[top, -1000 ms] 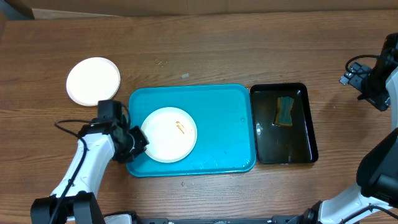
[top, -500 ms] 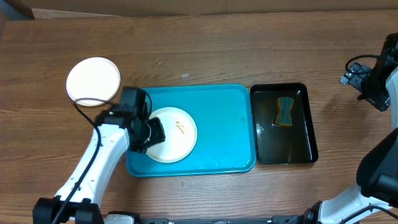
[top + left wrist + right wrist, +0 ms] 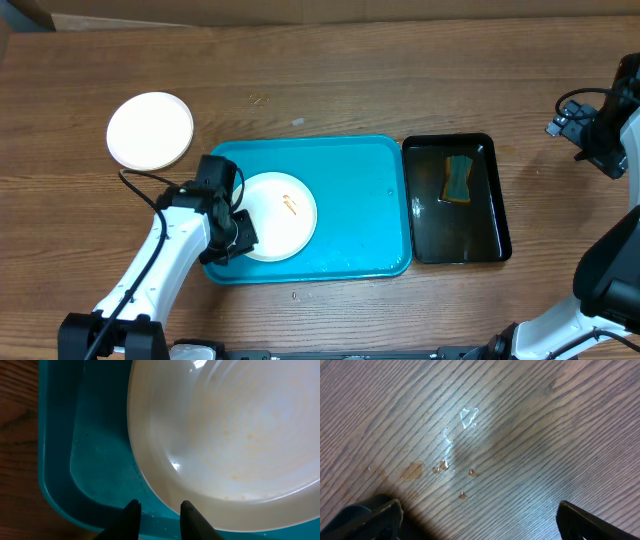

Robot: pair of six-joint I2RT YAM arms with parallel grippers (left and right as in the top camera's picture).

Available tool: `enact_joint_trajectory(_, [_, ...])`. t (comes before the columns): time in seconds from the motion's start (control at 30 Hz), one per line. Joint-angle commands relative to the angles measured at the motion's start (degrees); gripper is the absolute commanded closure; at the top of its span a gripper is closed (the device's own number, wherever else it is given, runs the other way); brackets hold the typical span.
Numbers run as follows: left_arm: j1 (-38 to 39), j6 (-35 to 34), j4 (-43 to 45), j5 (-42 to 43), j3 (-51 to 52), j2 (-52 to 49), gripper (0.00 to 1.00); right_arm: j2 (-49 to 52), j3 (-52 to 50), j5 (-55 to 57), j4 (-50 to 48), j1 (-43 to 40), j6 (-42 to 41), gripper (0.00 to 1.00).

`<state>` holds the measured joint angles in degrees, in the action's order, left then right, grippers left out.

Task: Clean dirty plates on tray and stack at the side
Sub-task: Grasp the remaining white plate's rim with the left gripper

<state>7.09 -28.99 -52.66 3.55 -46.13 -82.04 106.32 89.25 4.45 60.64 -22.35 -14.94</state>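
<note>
Finding, table (image 3: pixel 400 80): wooden surface, with a few water drops under my right arm at its right edge.

The tray (image 3: pixel 360 170) lies at the table's middle, toward the near edge. A smaller black tray (image 3: pixel 470 232) sits against its right edge and holds a sponge (image 3: pixel 458 178).

Plates: one white plate (image 3: pixel 270 222) lies in the left half of the tray. A second plate (image 3: pixel 150 130) sits on the table off the tray's far-left corner. No third is distinguishable.

My left gripper (image 3: pixel 159 516) is low over the tray's near-left corner. Its fingers are parted with only bare tray floor between them, and the plate's rim is just beside the right finger. My right gripper (image 3: pixel 477 520) is spread wide over bare wood, well apart from everything.

An orange smear (image 3: pixel 291 206) marks the tray plate, so I judge it uncleaned.

Step in hand, in my judgement: reaching for the dirty plate's rim. The next move calls for shifting toward the plate so one finger slips under the rim and one over it, then pinching. The rim stands only a little above the floor, so a slip is the risk.
</note>
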Motion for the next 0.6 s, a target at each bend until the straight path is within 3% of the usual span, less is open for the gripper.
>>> enact_joint_trajectory(0.0, [-0.04,-1.07,1.92,-1.16,1.70,-0.09,0.74,-0.92,0.83,-0.02,-0.31,0.11,-0.02,0.00])
enact_joint_trajectory(0.2, [0.15,-1.05,4.79,-0.52,2.05,-0.09,0.77,-0.92,0.83,-0.02,-0.31,0.11,0.00,0.00])
enact_joint_trajectory(0.57, [0.00,-0.17,1.31,-2.73,2.10,-0.13,0.77,-0.92,0.83,-0.02,-0.31,0.11,-0.02,0.00])
